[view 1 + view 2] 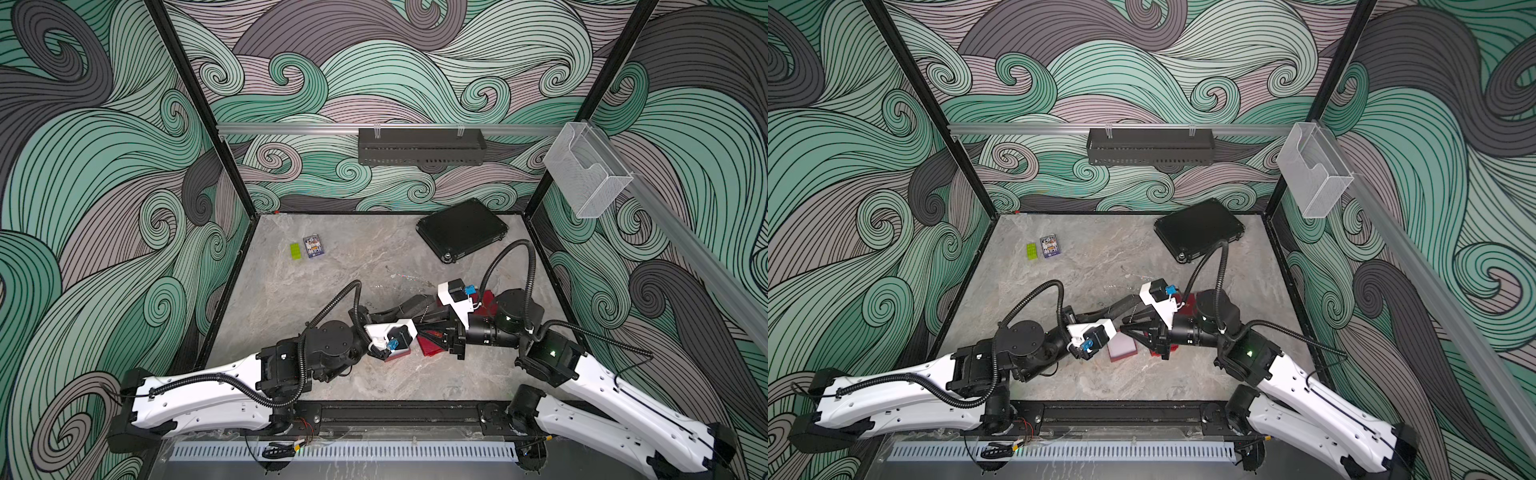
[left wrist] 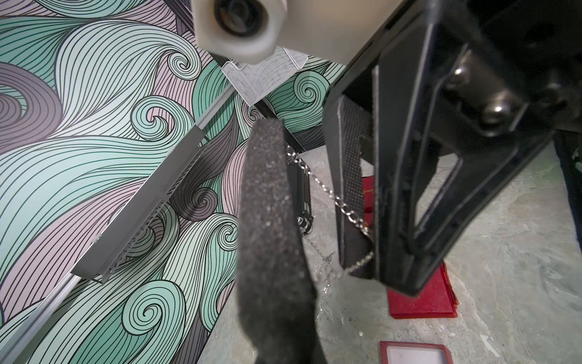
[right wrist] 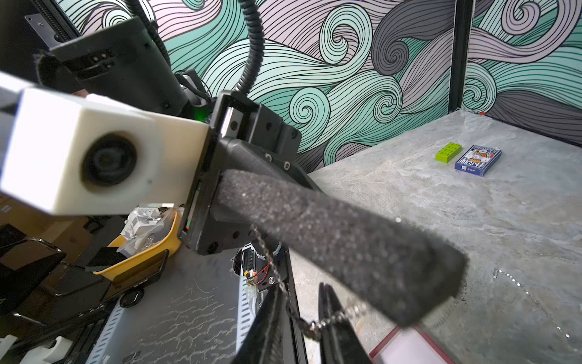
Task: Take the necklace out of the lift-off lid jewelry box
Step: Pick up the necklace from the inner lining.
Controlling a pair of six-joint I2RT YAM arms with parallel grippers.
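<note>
L gripper (image 3: pixel 431 283) clamped tight on necklace (image 2: pixel 327 193), chain strung clear of open box base (image 1: pixel 1122 350), so it's out of box. R gripper (image 3: pixel 299 302) jaws narrow, small gap showing, chain between, not pinched afaict. Prob 2nd hold to stop swing/slip before setting down.

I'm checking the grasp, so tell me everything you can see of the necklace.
The necklace is a thin, silvery link chain, held up off the table. One stretch is pinched in the shut, foam-covered fingers of the left gripper. From there it slopes down, fairly taut, into the gap between the black fingers of the right gripper, bending there; they look not yet clamped. No pendant can be made out.
</note>
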